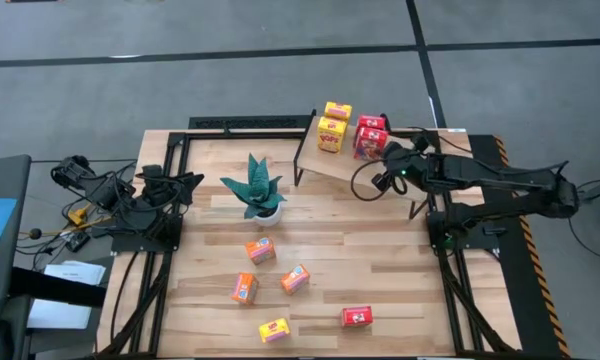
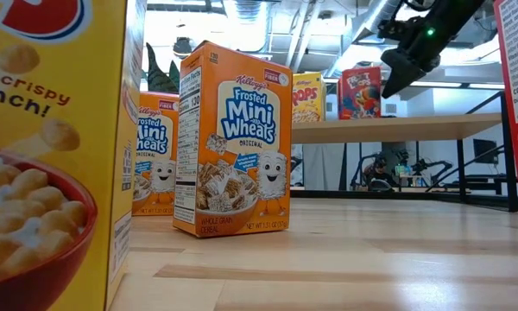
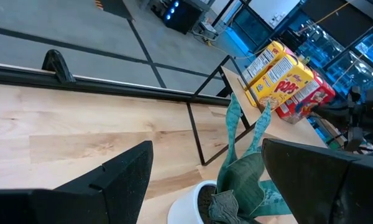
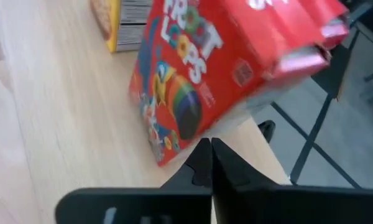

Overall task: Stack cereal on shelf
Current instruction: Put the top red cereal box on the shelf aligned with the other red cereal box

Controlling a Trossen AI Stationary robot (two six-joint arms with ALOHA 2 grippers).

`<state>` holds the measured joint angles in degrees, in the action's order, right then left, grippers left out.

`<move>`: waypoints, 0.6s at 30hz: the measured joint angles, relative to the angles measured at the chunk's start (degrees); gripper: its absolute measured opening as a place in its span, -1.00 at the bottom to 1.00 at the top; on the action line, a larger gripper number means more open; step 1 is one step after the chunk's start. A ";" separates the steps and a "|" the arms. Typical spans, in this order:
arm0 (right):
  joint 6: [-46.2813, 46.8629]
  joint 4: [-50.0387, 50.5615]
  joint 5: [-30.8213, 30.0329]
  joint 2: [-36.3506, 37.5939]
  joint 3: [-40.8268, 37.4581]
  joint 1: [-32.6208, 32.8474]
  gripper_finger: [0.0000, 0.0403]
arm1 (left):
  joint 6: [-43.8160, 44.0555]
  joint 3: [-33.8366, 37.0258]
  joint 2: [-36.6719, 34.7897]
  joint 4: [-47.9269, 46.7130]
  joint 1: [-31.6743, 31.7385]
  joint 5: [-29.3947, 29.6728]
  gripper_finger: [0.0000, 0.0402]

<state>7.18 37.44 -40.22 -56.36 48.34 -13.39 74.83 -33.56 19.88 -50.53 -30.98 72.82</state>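
We look down on a wooden table (image 1: 380,270) where the shelf (image 1: 325,165), a light plank on thin black legs, stands at the far side. Four cereal boxes sit on it: two yellow boxes (image 1: 334,126) one behind the other toward its left and two red boxes (image 1: 369,136) just right of them. The right gripper (image 1: 388,152) hovers at the shelf's right end, just beside the red boxes, its fingers (image 4: 210,163) clenched together on nothing (the wrist view shows the tips pressed shut, with a red Froot Loops box (image 4: 205,74) standing free beyond them). The left gripper (image 1: 193,183) waits at the table's left edge, its fingers (image 3: 121,177) spread wide and empty, pointed toward the teal plant (image 1: 256,187) in its white pot.

Five more boxes lie scattered on the near half of the table: three orange boxes (image 1: 260,250) in a loose cluster near the plant, a yellow box (image 1: 274,329) at the near edge and a red box (image 1: 357,317) to its right. From table height, an orange Mini-Wheats box (image 2: 233,142) stands upright in front of the shelf.
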 joint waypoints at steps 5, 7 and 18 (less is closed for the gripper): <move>-1.23 -2.09 0.31 -0.39 0.02 -0.66 -0.95 | 0.00 0.00 0.00 0.00 0.00 0.13 0.46; -1.45 -2.09 0.37 -0.33 -0.01 -1.01 -0.90 | 0.02 0.00 0.00 0.00 0.02 0.11 0.46; -4.02 -2.19 2.66 -0.08 0.00 -3.56 -0.97 | 1.04 0.00 0.00 0.00 0.02 0.06 0.46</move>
<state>3.16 35.25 -37.56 -56.45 48.34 -16.95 75.87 -33.56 19.88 -50.52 -30.96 72.88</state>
